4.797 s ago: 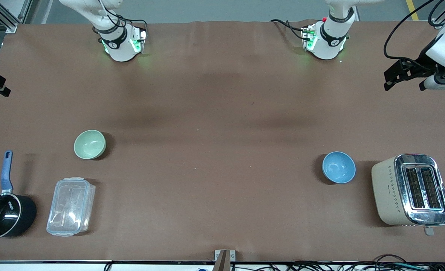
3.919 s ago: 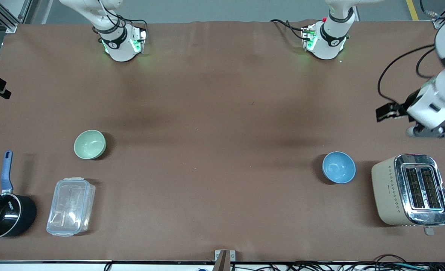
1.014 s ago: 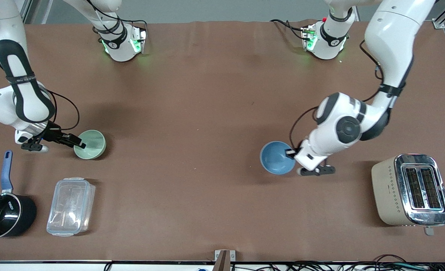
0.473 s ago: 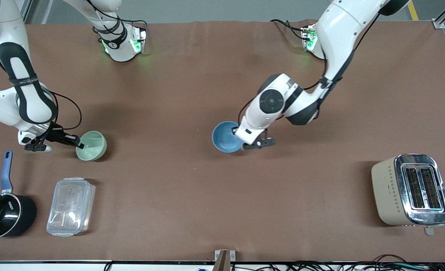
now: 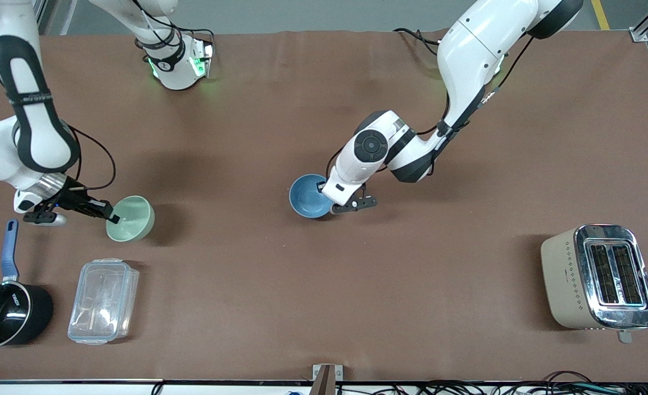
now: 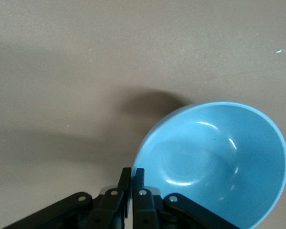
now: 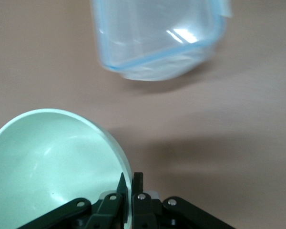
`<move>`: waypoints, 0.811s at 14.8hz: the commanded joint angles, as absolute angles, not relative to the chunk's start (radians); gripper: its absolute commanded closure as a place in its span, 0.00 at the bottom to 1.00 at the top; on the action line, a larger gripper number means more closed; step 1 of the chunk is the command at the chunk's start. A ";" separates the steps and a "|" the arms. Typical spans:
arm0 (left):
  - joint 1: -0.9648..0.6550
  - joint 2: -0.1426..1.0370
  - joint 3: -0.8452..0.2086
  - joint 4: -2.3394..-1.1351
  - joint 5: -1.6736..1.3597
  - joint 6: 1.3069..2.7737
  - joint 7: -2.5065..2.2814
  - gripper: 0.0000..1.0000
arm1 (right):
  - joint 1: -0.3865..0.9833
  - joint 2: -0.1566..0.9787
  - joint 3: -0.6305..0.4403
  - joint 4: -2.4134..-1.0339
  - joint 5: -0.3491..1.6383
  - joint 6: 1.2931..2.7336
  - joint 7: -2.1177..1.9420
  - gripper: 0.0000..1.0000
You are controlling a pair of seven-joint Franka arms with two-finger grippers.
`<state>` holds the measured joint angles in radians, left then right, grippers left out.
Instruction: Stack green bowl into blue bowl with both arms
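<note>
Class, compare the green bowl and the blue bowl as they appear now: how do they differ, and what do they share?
Colour: the green bowl is pale mint; the blue bowl is sky blue, darker outside.
Holder: the right gripper pinches the green bowl's rim; the left gripper pinches the blue bowl's.
Place: the green bowl is toward the right arm's end, the blue near the table's middle.
Shared: both look alike in size, plain, empty and tilted.

We see a matt brown cloth-like table cover [image 5: 280, 274]. The green bowl [image 5: 131, 218] and blue bowl [image 5: 308, 196] look smooth and glossy, with highlights inside. At the green bowl's 6 o'clock, the food container [image 5: 103, 300] is clear, shiny plastic. The toaster [image 5: 598, 276] has a matt cream body under a polished chrome top. The saucepan [image 5: 6, 314] is glossy black.
</note>
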<state>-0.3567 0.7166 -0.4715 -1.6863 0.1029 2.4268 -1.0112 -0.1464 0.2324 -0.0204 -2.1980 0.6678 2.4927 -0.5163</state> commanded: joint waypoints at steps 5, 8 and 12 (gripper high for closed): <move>-0.373 0.741 -0.459 -1.654 0.104 2.441 -1.017 0.44 | 0.067 0.137 -0.028 -2.230 0.531 2.496 -0.188 1.00; -0.359 0.691 -0.419 -1.629 0.167 2.390 -1.019 0.00 | 0.139 0.130 -0.025 -2.230 0.459 2.497 -0.031 1.00; -0.262 0.534 -0.419 -1.539 0.239 2.084 -1.008 0.00 | 0.280 0.132 -0.025 -2.221 0.410 2.500 0.197 1.00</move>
<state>-0.3028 0.6481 -0.4203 -1.5653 0.1989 2.2480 -1.0090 0.2160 0.1633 -0.0176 -2.2008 0.4590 2.4950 0.0770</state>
